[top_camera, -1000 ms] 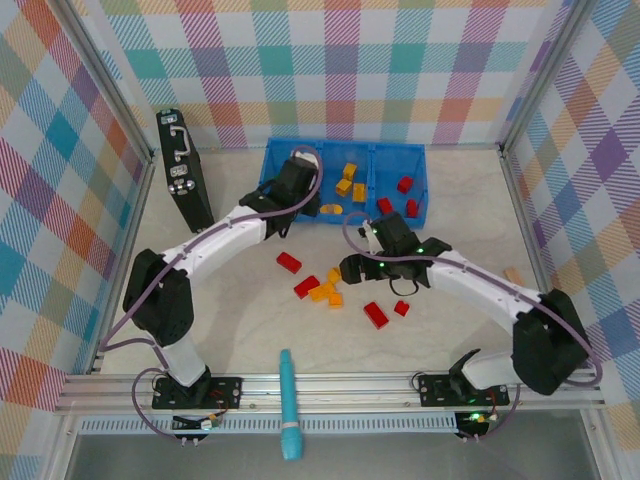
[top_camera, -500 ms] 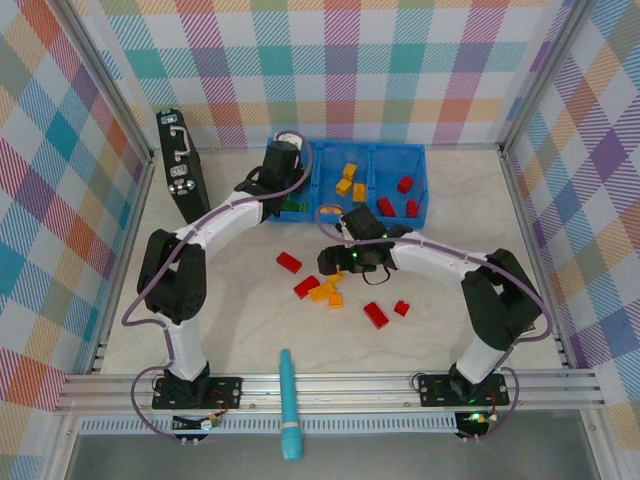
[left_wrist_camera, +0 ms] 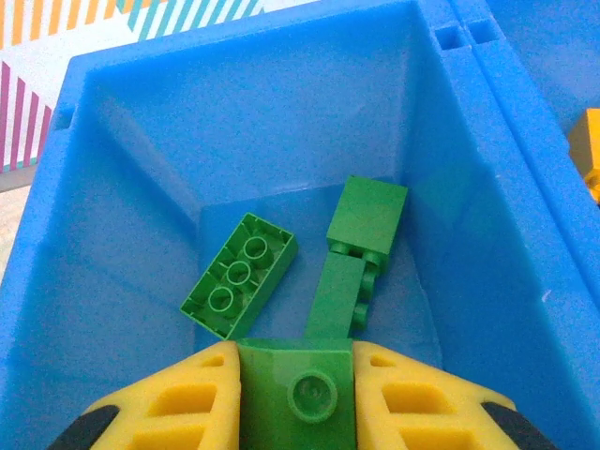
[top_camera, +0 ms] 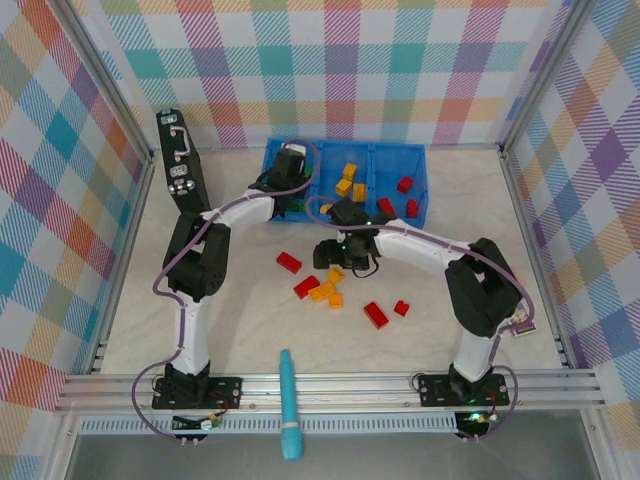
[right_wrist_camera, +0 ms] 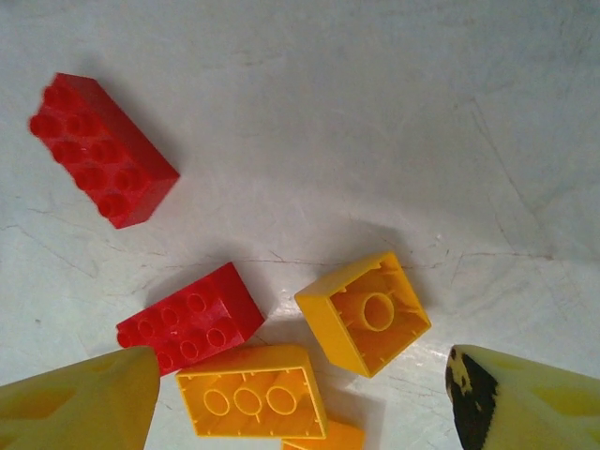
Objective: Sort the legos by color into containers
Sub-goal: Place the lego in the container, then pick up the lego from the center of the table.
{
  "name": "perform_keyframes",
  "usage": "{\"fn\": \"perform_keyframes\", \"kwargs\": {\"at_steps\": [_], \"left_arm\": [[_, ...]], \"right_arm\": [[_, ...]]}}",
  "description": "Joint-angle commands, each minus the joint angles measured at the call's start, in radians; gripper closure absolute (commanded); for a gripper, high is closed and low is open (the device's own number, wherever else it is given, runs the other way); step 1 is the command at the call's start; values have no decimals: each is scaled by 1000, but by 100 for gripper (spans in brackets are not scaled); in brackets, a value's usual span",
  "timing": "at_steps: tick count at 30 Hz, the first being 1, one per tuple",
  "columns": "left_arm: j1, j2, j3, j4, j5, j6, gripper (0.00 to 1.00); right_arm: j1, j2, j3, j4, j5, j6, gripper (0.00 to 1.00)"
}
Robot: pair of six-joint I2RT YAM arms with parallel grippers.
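Here, tray holding green legos, orange legos, seemingly red legos

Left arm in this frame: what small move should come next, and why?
Probably open the left gripper and let the green brick fall. It is clamped between the fingers directly above the tray's left compartment, where three other green bricks lie, so the colour matches.

The left arm reaches far forward, elbow raised, wrist tipped down. The left gripper has its yellow fingers clamped on a green brick, one pad on each side of it. The right arm bends at the elbow and stretches leftward. The right gripper points straight down, its fingers spread wide apart.
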Motion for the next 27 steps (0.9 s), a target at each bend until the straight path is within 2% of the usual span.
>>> {"fn": "perform_keyframes", "kwargs": {"at_steps": [1,8,12,15,18,21,27], "left_arm": [[9,-6,40,23,16,6,72],[11,-53,32,23,20,32,51],[19,-71,35,21,24,39,44],[22,-93,31,12,37,36,43],[22,-127,21,1,50,36,43],[22,-171,6,-10,52,44,43],[22,-270,-20,-20,42,52,43]], "right_arm": [[4,39,28,-79,-16,60,21],[4,95,70,-112,-9,97,21],[4,117,84,-122,-5,124,20],[4,132,90,-112,-9,144,14],[5,151,108,-108,-4,144,14],[4,176,137,-139,30,117,15],[5,210,143,-177,78,78,27]]}}
